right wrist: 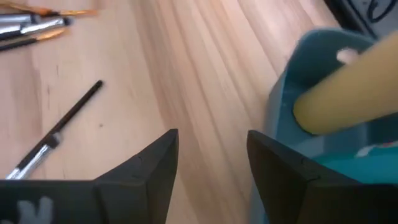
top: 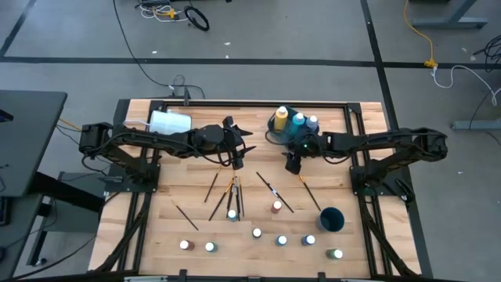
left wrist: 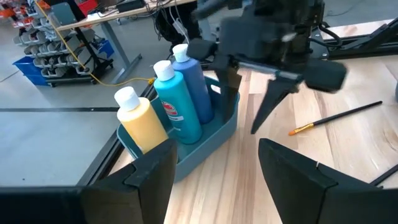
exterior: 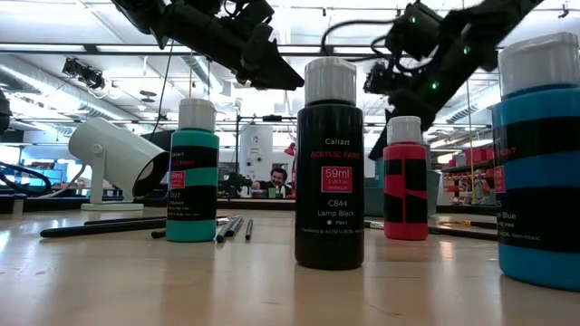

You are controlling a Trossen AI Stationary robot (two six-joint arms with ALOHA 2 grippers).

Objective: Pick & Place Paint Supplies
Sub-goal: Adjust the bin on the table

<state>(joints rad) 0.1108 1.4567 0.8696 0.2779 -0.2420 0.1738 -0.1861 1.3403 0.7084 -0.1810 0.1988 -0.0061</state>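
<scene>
1. Left gripper (top: 237,159): jaws wide, empty, hanging above the bunched thin dark-handled brushes (top: 233,193), which lie apart below its tips.
2. Thin dark-handled brushes: likely light, stiff and prone to roll; best pinched mid-handle.
3. Small plastic paint bottles with pale caps (top: 257,233): upright, well beyond both jaws; probably light and smooth, best taken around the body.
4. Right gripper (top: 293,164): jaws parted, empty, just beside the blue plastic tray (left wrist: 219,132) holding 3 taller bottles (left wrist: 176,98).
</scene>
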